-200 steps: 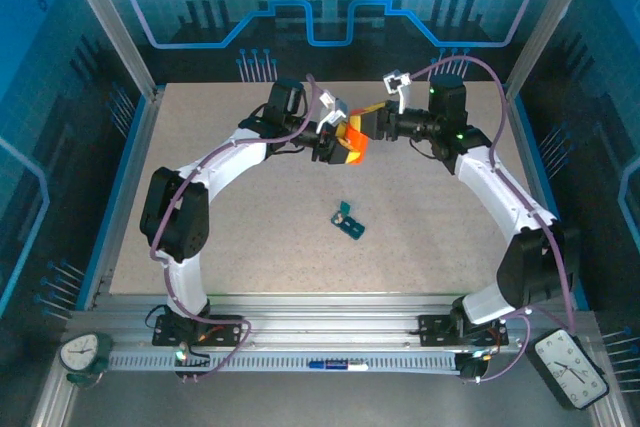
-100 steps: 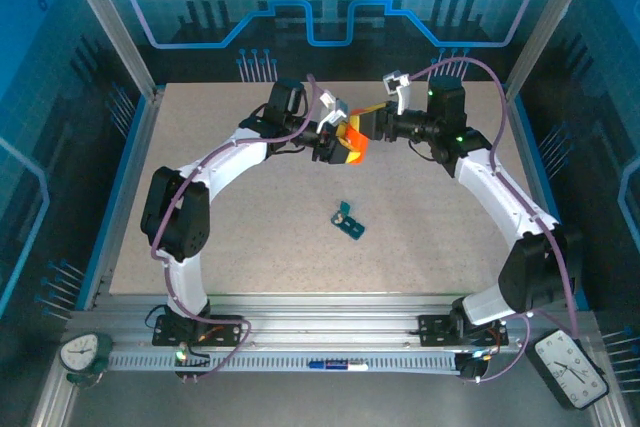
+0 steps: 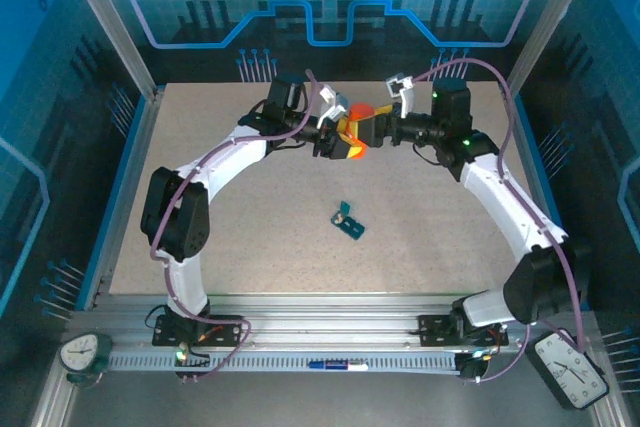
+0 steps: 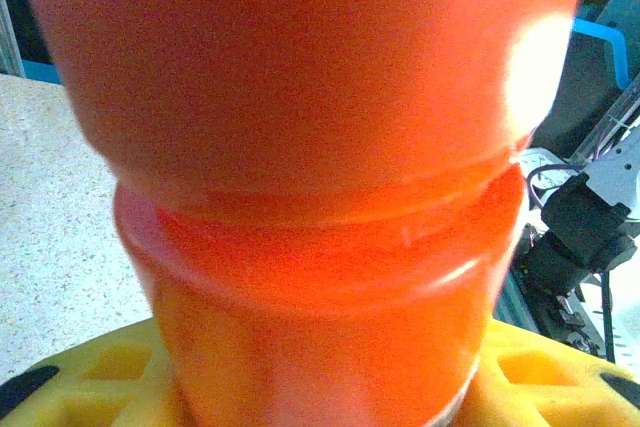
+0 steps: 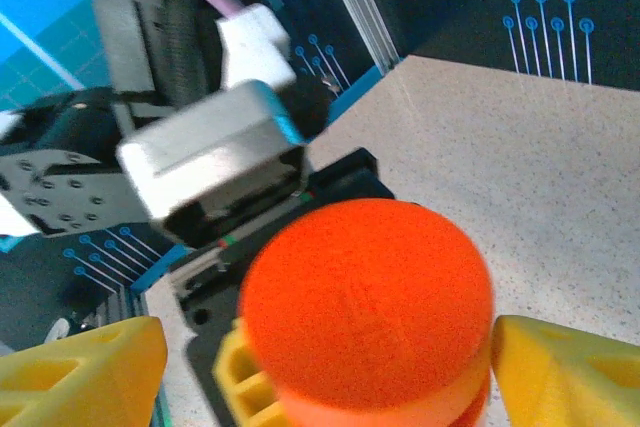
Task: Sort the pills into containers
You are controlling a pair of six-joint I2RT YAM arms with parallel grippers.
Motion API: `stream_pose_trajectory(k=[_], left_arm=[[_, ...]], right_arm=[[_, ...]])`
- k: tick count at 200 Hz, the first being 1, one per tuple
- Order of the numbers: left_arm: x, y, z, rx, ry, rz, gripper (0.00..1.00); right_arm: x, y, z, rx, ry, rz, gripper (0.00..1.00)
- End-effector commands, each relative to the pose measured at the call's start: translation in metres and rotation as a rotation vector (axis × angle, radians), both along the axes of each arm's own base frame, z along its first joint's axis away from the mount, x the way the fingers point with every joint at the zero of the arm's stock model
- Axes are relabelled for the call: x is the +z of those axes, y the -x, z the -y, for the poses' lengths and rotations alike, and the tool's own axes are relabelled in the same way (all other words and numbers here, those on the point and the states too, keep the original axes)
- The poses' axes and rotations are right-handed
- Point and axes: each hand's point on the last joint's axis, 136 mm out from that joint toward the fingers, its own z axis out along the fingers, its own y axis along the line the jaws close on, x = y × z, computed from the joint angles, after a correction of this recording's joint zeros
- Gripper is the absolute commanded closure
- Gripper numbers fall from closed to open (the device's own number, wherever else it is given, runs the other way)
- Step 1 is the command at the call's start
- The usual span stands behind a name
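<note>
Left arm [image 3: 225, 159] & right arm [image 3: 497, 190]: white curved shells w/ black joint housings, big black elbow blocks, black bases. Purple cable [image 3: 475, 60] loops along ea. arm. Green LED [image 3: 437, 95] on right wrist block. White camera mount [image 3: 400, 82] nr wrist. Fingers [image 5: 75, 372] yellow plastic w/ triangular cut-outs, rounded edges.

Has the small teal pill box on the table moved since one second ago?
No. The pill box lies at the same spot on the table, equally far from the table's near edge and at the same tilt as before.
</note>
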Motion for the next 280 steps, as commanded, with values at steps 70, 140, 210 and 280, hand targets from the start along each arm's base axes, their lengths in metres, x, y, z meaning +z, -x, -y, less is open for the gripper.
stream_pose_trajectory(k=[70, 140, 210, 280], left_arm=[[0.008, 0.000, 0.000, -0.052, -0.001, 0.023, 1.00], [0.011, 0.004, 0.001, -0.071, 0.008, 0.015, 1.00], [0.012, 0.004, 0.002, -0.076, 0.011, 0.012, 1.00], [0.014, 0.005, 0.003, -0.078, 0.011, 0.014, 1.00]], right_arm=[[0.043, -0.001, 0.054, 0.010, -0.017, 0.054, 0.15], [0.037, -0.019, 0.021, 0.134, 0.038, 0.009, 0.15], [0.017, -0.023, 0.000, 0.190, 0.082, -0.026, 0.15], [0.003, -0.025, -0.009, 0.211, 0.094, -0.056, 0.25]])
